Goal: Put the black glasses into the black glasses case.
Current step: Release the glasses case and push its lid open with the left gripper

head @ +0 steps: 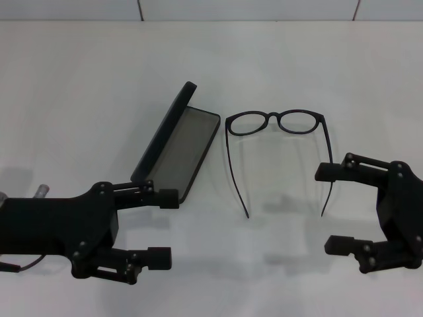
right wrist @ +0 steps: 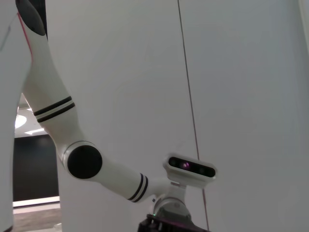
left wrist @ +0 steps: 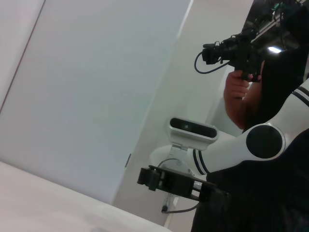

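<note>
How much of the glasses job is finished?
Done: the black hard-shell glasses case lies open. In hand: nothing; the open left gripper and open right gripper hold nothing. Left: the thin black-framed glasses sit on the white table beside the case.

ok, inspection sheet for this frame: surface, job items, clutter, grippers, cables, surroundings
Surface: white table, plain.
Black glasses: unfolded on the table, lenses far, temple arms pointing toward the robot, beside the case, apart from it.
Black glasses case: open, lid raised on its left side, grey lining showing, nothing inside.
Clutter: nothing seen.
Left gripper: open, raised well above the case's near end, not touching it.
Right gripper: open, near the right temple tip, holding nothing.
Cables: thin cable at the left arm's wrist.
Surroundings: pale wall; person holding a black control handle behind the robot.
</note>
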